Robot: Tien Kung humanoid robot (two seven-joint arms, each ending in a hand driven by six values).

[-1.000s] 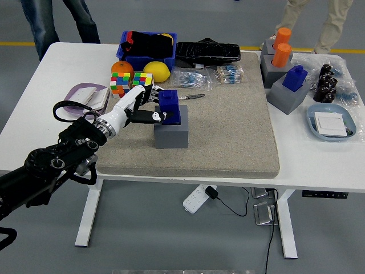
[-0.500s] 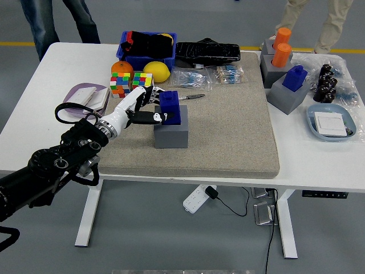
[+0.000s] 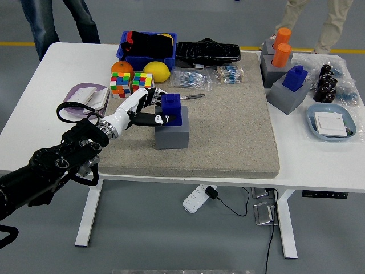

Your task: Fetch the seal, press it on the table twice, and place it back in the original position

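Reaching in from the left, the left hand [image 3: 149,109] wraps its white and black fingers [image 3: 147,119] around the blue seal [image 3: 171,109]. The thumb lies on the near side of the seal and the other fingers curl behind it, so the hand is grasping the seal. The seal sits on top of a gray block [image 3: 171,133], and I cannot tell whether it is lifted off the block at all. The gray block stands on a tan mat [image 3: 228,128] that covers the middle of the white table [image 3: 34,97].

Just behind the hand are two color cubes [image 3: 130,83], an orange [image 3: 121,68] and a lemon [image 3: 156,71]. A blue bin [image 3: 148,56] sits behind those. On the right side of the table, another blue seal [image 3: 295,77] rests on its own gray block. No words can be read on anything.
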